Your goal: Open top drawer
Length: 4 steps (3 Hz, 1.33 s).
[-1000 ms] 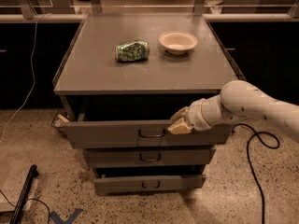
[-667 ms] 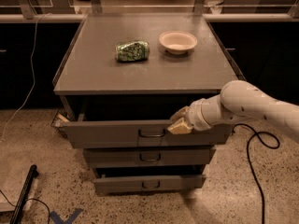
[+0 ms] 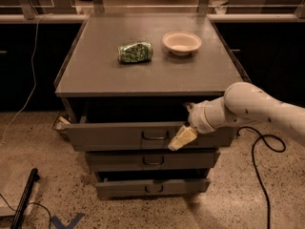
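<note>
Grey cabinet surface point(image 3: 95, 80), green bag point(image 3: 135, 52) and bowl point(image 3: 181, 42) on top. Your gripper point(image 3: 182, 137) sat against the top drawer point(image 3: 109, 136), already partly out. Its handle point(image 3: 154, 136) lay just left of the jaws, long axis left-right. Jaws spread or pinched? Spread.

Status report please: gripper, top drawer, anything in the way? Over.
Gripper at top drawer front, just right of handle. Drawer partly out. Nothing seen in front of it.
</note>
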Each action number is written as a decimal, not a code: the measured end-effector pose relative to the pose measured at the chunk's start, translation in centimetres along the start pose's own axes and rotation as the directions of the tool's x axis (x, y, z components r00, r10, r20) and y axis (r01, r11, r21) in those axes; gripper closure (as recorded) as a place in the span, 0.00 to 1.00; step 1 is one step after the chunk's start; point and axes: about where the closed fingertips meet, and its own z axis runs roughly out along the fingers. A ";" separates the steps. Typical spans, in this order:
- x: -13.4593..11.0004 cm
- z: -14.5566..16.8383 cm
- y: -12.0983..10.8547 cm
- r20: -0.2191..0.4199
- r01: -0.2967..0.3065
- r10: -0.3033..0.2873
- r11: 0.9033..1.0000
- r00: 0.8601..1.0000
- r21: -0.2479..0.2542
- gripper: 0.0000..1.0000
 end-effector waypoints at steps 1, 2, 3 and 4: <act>0.0 0.0 0.0 0.000 0.000 0.000 1.000 1.000 0.000 0.04; 0.0 0.0 0.0 0.000 0.000 0.000 1.000 1.000 0.000 0.26; 1.9 -2.1 1.7 0.018 -0.018 0.017 1.000 1.000 0.024 0.49; 3.0 -5.7 7.1 0.068 0.001 -0.003 0.999 0.998 0.035 0.72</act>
